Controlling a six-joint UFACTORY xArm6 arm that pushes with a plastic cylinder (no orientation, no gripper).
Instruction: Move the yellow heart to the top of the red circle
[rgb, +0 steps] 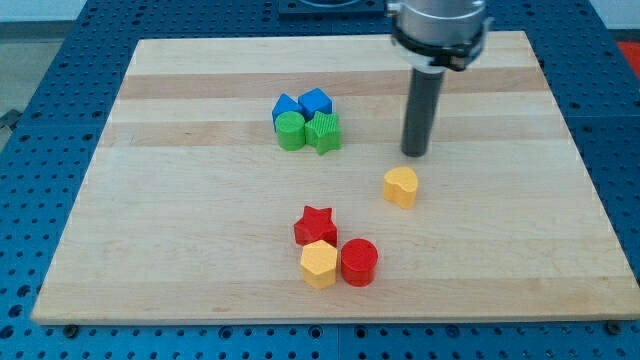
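The yellow heart (401, 186) lies right of the board's middle. The red circle (359, 262) sits lower down, below and left of the heart, touching a yellow hexagon (319, 264) on its left. My tip (415, 152) is at the end of the dark rod, just above and slightly right of the yellow heart, a small gap away from it.
A red star (315, 226) sits above the yellow hexagon, up-left of the red circle. A cluster stands upper middle: two blue blocks (287, 107) (315, 101), a green circle (291, 131) and a green star (324, 133). The wooden board (200, 250) lies on a blue perforated table.
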